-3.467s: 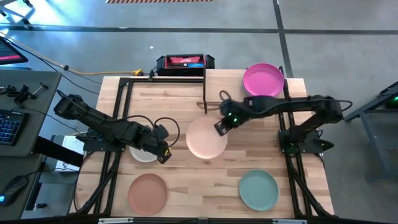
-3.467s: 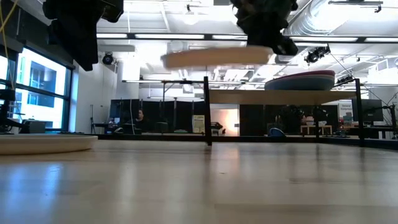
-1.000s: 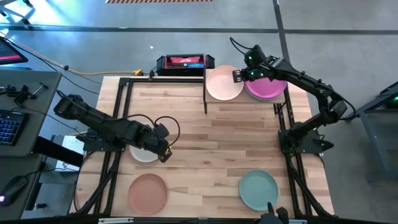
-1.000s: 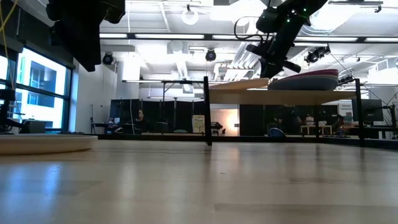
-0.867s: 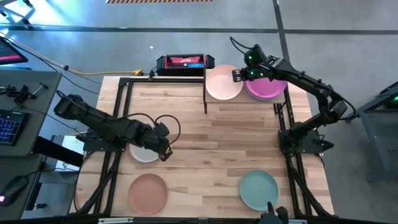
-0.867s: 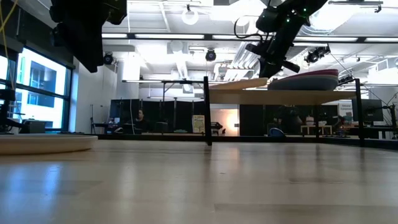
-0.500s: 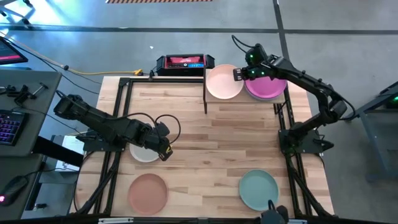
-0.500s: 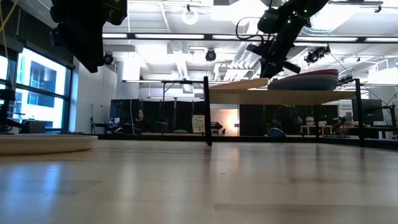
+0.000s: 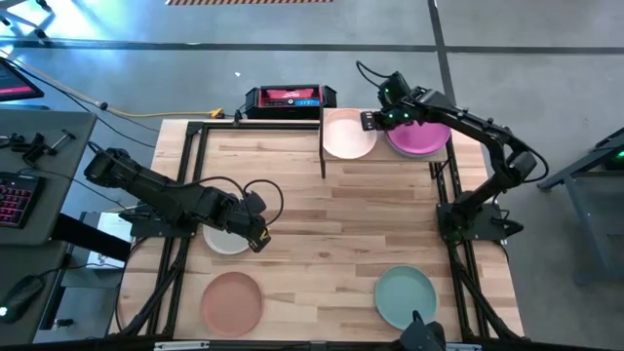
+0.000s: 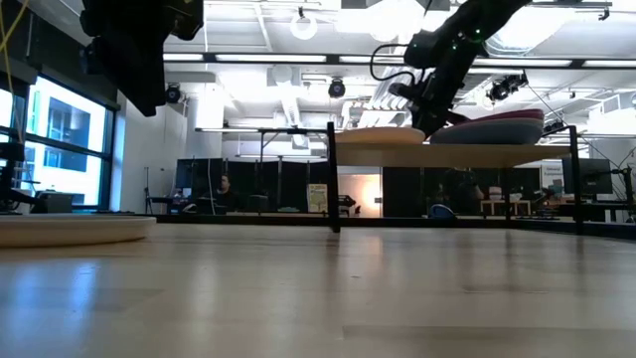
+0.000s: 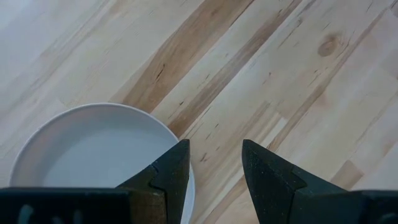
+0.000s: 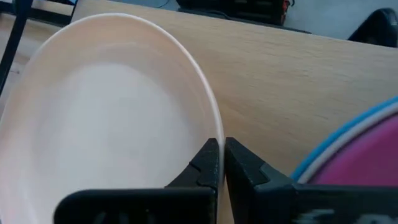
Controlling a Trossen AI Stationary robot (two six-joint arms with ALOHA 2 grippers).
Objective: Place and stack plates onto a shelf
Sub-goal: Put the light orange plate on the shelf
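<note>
My right gripper (image 9: 368, 120) is shut on the peach plate (image 9: 346, 135), which is over the left half of the shelf (image 9: 382, 157). The plate (image 10: 383, 133) looks level there, on the board or just above it; I cannot tell which. A magenta plate (image 9: 421, 136) tops a stack on the shelf's right half, with a blue rim (image 12: 336, 146) under it. My left gripper (image 9: 255, 241) hangs open above the right rim of the cream plate (image 9: 222, 242), which lies flat on the table. Terracotta (image 9: 232, 300) and teal green (image 9: 406, 297) plates lie flat near the near edge. My right gripper (image 12: 221, 146) pinches the peach plate's rim (image 12: 214, 127) on the side facing the magenta stack, one finger above the rim and one below. The fingers come from the table's right, slanting down. The plate (image 12: 112, 106) reaches out level toward the table's left.
A black and red device (image 9: 290, 97) sits past the far edge. Black frame rails (image 9: 185, 195) run along both table sides. The shelf's black post (image 10: 331, 179) stands at its left end. Bare wood lies between the cream plate and the shelf.
My right gripper has moved toward the table's far edge. The peach plate has gone from over the middle of the table to over the shelf's left half. The gripper has stayed shut on the rim.
</note>
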